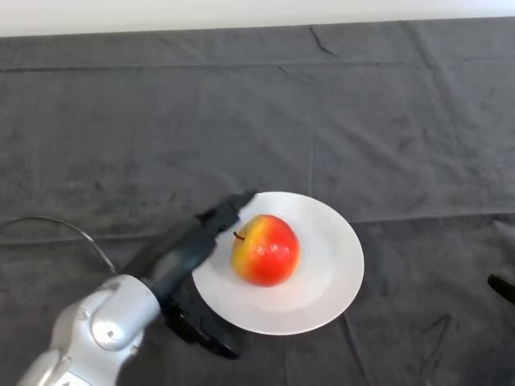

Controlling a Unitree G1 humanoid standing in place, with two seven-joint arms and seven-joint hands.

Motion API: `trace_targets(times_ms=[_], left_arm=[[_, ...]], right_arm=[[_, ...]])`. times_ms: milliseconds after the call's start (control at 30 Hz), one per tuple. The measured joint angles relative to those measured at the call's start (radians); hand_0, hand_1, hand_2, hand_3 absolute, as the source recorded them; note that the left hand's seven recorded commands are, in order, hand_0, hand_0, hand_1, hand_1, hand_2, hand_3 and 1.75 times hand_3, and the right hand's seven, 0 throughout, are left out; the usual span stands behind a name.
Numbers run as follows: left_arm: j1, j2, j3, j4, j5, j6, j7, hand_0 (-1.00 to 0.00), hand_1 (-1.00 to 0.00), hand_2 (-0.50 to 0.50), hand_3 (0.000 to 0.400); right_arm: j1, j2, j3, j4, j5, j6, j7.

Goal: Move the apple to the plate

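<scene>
While the apple (266, 250) sits on the white plate (330, 281), a little left of the plate's middle, the robot hand (189, 245) lies just beside it at the plate's left edge. The apple is red with a yellow patch on its left side, and its short dark stem points left toward the robot hand. The robot hand is spread: its upper fingers (228, 211) reach straight out over the plate's upper-left rim, and the thumb (201, 335) stretches away below, resting over the cloth beneath the plate's lower-left rim. Nothing is pinched between them; whether the fingers touch the apple cannot be told, but they do not curl round it. The silver-grey arm (100, 330) enters from the lower left corner. The plate rests on the tabletop (161, 121), which is covered by a dark grey cloth with creases running across it.
</scene>
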Motion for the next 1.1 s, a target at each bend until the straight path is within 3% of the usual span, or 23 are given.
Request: trace_targets(times_ms=[633, 1100], left_arm=[[-0.060, 0.032, 0.306, 0.127, -0.068, -0.092, 0.155, 0.00, 0.00, 0.00, 0.000], [-0.150, 0.067, 0.542, 0.384, -0.138, -0.257, 0.329, 0.00, 0.00, 0.00, 0.000]], right_arm=[[0.000, 0.000, 0.0000, 0.000, 0.0000, 0.001, 0.0004], [0.000, 0.001, 0.0002, 0.001, 0.0008, 0.002, -0.0001]])
